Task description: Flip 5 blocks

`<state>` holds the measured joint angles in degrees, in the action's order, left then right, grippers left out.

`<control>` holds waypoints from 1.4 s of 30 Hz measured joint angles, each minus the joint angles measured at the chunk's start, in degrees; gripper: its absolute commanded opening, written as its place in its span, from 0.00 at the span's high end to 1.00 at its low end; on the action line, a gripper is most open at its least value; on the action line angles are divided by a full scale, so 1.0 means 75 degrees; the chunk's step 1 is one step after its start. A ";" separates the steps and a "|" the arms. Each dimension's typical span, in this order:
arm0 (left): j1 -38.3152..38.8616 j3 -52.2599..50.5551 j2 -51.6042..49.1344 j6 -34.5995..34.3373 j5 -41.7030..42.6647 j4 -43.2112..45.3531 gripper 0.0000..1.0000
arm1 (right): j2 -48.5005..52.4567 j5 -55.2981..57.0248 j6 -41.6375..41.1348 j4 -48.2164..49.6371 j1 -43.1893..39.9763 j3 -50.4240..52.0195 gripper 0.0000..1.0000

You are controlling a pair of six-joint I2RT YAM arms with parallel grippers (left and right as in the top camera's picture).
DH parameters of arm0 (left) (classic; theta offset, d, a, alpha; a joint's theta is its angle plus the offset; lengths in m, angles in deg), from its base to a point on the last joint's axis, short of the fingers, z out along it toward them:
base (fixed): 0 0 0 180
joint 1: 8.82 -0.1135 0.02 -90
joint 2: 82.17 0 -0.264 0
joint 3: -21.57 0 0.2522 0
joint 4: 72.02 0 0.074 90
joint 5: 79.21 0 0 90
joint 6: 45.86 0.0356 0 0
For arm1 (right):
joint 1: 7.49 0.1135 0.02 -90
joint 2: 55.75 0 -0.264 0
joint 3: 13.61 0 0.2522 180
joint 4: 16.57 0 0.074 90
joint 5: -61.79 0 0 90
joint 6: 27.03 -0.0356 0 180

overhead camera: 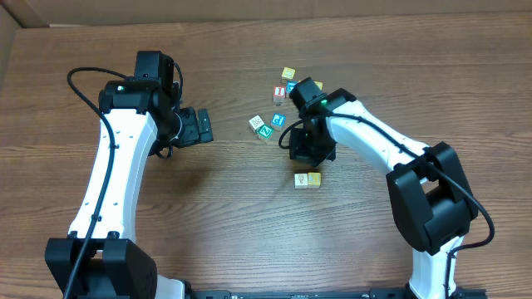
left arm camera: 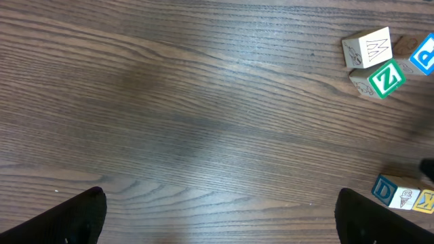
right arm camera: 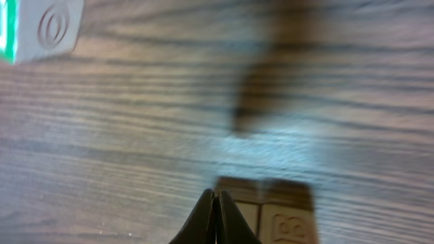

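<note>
Right of centre on the bench (overhead camera: 241, 224), the green Z block (overhead camera: 265, 129) sits hard beside a whitish block (overhead camera: 256, 123), with the blue P block (overhead camera: 278, 121) near them; closer to the robot, a second whitish block (overhead camera: 302, 180) and the cream block (overhead camera: 314, 178) lie side by side. Just over that pair hangs the right hand (right arm camera: 215, 207), clenched on nothing. It looks to be between flips: the next move likely calls for tipping one of the pair over with the closed tips, or opening to grip it. Well apart, the left hand (overhead camera: 201, 126) is released and empty. No container shows; every block lies loose on the bench
</note>
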<state>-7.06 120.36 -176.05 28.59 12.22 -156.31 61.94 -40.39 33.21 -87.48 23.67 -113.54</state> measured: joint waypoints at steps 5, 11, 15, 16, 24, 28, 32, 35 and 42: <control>0.0000 0.0000 0.0000 0.0000 0.0000 0.0000 0.00 | 0.0000 0.0082 -0.0003 -0.0131 0.0358 0.0000 0.96; 0.0000 0.0000 0.0000 0.0000 0.0000 0.0000 0.00 | 0.0000 0.0434 0.0000 -0.0137 0.0408 0.0000 0.96; 0.0000 0.0000 0.0000 0.0000 0.0000 0.0000 0.00 | 0.0000 0.0959 -0.0009 -0.0131 0.0391 0.0000 0.96; 0.0000 0.0000 0.0000 0.0000 0.0000 -0.0003 0.00 | 0.0000 0.1023 -0.0017 -0.0134 0.0385 0.0000 0.96; 0.0000 0.0000 0.0000 0.0000 0.0000 -0.0003 0.00 | 0.0000 0.1577 -0.0207 -0.0195 0.0353 0.0000 0.96; 0.0000 0.0000 0.0000 0.0000 0.0000 0.0000 0.00 | 0.0000 0.1775 -0.0321 -0.0484 0.0350 0.0000 0.96; 0.0000 0.0000 0.0000 0.0000 0.0000 0.0000 0.00 | 0.0000 0.1856 -0.0373 -0.0833 0.0350 0.0000 0.96; 0.0000 0.0000 0.0000 0.0000 0.0000 0.0000 0.00 | 0.0000 0.1856 -0.0388 -0.0895 0.0353 0.0003 0.96; 0.0000 0.0000 0.0000 0.0000 0.0000 0.0000 0.00 | 0.0000 0.1818 -0.0402 -0.0898 0.0350 0.0003 0.96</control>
<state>-7.06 120.36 -176.05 28.59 12.22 -156.31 61.94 -26.75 30.19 -94.21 26.29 -113.52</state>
